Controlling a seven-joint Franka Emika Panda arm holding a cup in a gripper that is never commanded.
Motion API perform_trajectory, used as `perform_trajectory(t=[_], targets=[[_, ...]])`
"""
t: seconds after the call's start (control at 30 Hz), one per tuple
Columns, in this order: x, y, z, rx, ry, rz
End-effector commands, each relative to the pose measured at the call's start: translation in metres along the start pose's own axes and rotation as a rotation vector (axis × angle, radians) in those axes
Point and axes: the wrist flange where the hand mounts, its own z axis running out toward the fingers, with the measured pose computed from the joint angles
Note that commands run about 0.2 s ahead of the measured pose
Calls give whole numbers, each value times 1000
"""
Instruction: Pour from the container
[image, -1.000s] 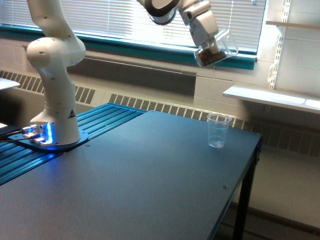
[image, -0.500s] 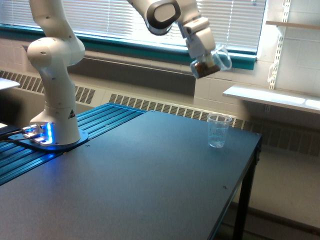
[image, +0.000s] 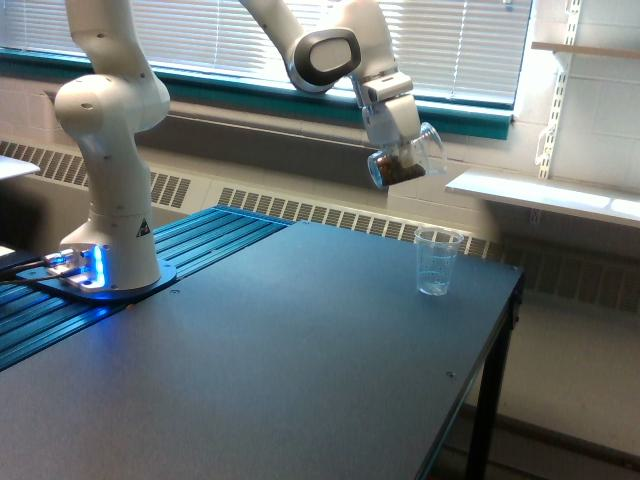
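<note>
Here the white robot arm (image: 110, 140) rises from its base at the left of the frame and arcs across the top, ending in the gripper (image: 398, 150) at upper centre-right. The jaws are closed on the container (image: 405, 163), a small clear rounded vessel held in the air against the backdrop of the window ledge (image: 250, 85) and the wall radiator (image: 300, 212). Brown granular bits (image: 402, 171) show through its wall, gathered toward the lower side.

The container is tilted rather than upright: its long axis runs on a slant, from upper right down to lower left in the frame. Which end is the open mouth cannot be told for sure at this size. Nothing is visibly falling from it.

Lower down and slightly to the right in the frame, a taller tapered clear cup (image: 437, 262) with faint printed markings stands upright on the dark table (image: 250, 380), near the table's far right corner. The container hangs well above this cup and a little to its left, with clear air between them. A white shelf (image: 545, 195) runs along the wall at the right edge of the frame.
</note>
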Motion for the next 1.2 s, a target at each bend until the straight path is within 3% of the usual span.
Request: perform_trajectory(t=[0.03,0.53,1.2], targets=[[0,-11,1,-4,4,-2],[-14,-18,22,-63,-40,-28],[-19,-30,32,-135,-66,-44]])
